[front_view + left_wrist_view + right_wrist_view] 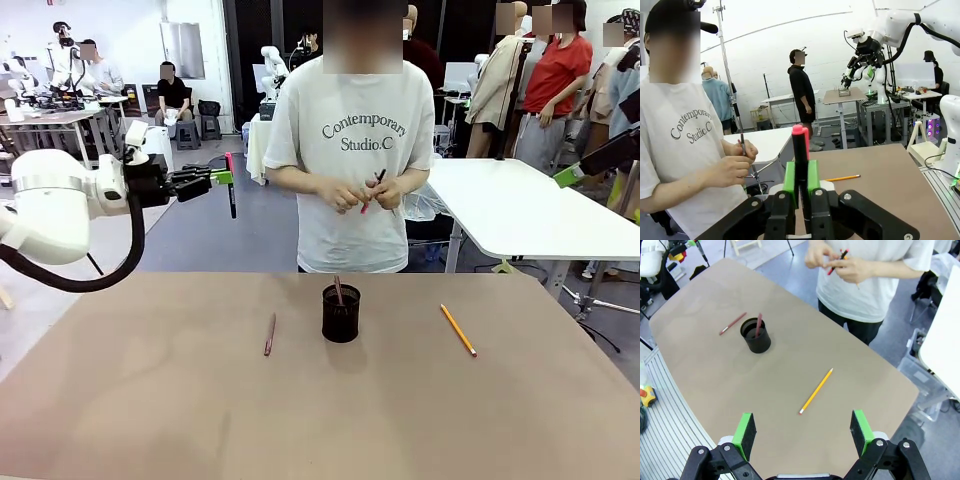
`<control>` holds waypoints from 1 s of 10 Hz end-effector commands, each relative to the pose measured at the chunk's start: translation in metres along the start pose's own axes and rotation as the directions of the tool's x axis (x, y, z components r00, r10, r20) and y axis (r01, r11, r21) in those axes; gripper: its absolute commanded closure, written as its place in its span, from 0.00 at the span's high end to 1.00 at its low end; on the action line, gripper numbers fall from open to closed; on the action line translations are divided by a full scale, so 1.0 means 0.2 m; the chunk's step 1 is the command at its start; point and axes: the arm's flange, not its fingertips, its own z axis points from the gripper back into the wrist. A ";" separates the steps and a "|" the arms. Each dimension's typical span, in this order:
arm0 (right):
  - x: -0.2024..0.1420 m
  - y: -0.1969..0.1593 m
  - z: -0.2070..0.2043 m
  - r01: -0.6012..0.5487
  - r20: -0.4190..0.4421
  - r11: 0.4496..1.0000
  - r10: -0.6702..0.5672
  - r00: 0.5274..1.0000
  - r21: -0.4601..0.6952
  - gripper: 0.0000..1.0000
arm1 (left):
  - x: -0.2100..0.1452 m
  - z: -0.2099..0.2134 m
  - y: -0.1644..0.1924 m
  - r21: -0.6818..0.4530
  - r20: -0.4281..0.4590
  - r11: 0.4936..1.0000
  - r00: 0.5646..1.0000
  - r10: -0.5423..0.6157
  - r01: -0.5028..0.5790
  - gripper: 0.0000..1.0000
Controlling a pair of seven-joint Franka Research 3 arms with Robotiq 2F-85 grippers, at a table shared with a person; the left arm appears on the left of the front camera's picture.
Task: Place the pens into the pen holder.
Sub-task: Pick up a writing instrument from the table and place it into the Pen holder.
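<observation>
Nearest on the desk point(150, 420) lie two loose pens. The yellow pencil point(459, 330) is on the right, slanting from near-right to far-left. The dark-red pen point(270, 334) is left of centre, its long axis running almost near to far. The right end effector point(802, 426) hangs high over the near-right side with its jaws wide apart and nothing between them. The pencil lies below and just ahead of it, so the right arm looks the nearer one for that pen.

Between the two loose pens stands the pen holder point(341, 313), upright, with one dark pen point(339, 291) already leaning inside it.

Farther back and to the left, the left end effector point(222, 178) is clamped tight on the red-and-black pen point(231, 195). That pen hangs upright with its pink end up, well above the desk's far-left edge. The holder lies to the right of this pen, nearer and well below it. The coming move is probably a carry rightward and down, keeping the pen vertical over the rim.

Farthest off, the person point(352, 150) fingers another pen point(372, 190) in both hands.
</observation>
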 end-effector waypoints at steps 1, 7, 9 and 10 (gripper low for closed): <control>0.01 0.00 0.00 -0.004 0.015 1.000 0.003 1.000 0.012 1.00 | 0.02 0.00 -0.01 0.007 -0.006 1.000 1.000 -0.008 0.008 0.00; 0.01 0.00 0.00 -0.004 0.015 1.000 0.003 1.000 0.012 1.00 | 0.02 0.00 -0.01 0.007 -0.006 1.000 1.000 -0.008 0.008 0.00; 0.01 0.00 0.00 -0.004 0.015 1.000 0.003 1.000 0.012 1.00 | 0.02 0.00 -0.01 0.007 -0.006 1.000 1.000 -0.008 0.008 0.00; 0.01 0.00 0.00 -0.004 0.015 1.000 0.003 1.000 0.012 1.00 | 0.02 0.00 -0.01 0.007 -0.006 1.000 1.000 -0.008 0.008 0.00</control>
